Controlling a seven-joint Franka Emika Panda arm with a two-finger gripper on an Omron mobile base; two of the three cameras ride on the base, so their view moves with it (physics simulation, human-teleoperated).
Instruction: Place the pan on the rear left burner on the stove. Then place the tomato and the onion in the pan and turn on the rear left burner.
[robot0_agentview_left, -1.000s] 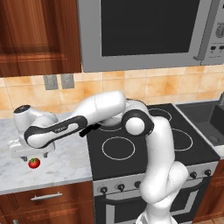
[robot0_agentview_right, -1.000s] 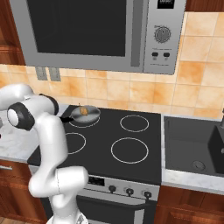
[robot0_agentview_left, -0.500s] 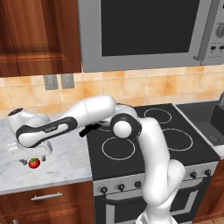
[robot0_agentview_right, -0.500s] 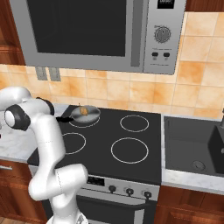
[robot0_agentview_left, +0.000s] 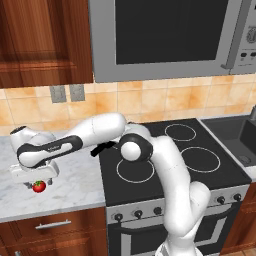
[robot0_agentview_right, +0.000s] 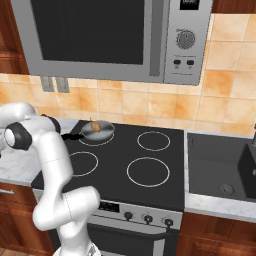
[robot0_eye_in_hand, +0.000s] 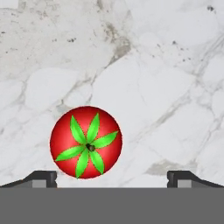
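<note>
The red tomato (robot0_agentview_left: 39, 186) with a green stem cap lies on the marble counter (robot0_agentview_left: 75, 182) left of the stove (robot0_agentview_left: 170, 165). My gripper (robot0_agentview_left: 36, 179) hangs just above it, pointing down. In the hand view the tomato (robot0_eye_in_hand: 85, 142) sits left of centre between the widely spread fingertips (robot0_eye_in_hand: 42, 176), and the gripper (robot0_eye_in_hand: 112, 178) is open and empty. The steel pan (robot0_agentview_right: 98, 130) rests on the rear left burner (robot0_agentview_right: 94, 138) with the tan onion (robot0_agentview_right: 96, 127) inside. From the left base, only the pan's black handle (robot0_agentview_left: 102, 148) shows past my arm.
A microwave (robot0_agentview_right: 100, 35) hangs over the stove (robot0_agentview_right: 150, 165), whose front panel carries black knobs (robot0_agentview_right: 146, 218). A dark sink (robot0_agentview_right: 220, 165) lies to the right. Wall outlets (robot0_agentview_left: 67, 93) sit behind the counter, a wooden cabinet (robot0_agentview_left: 40, 40) above it.
The arm has stretched further left and dropped a little, bringing the hand down closer over the tomato. Tomato, pan and onion have stayed put.
</note>
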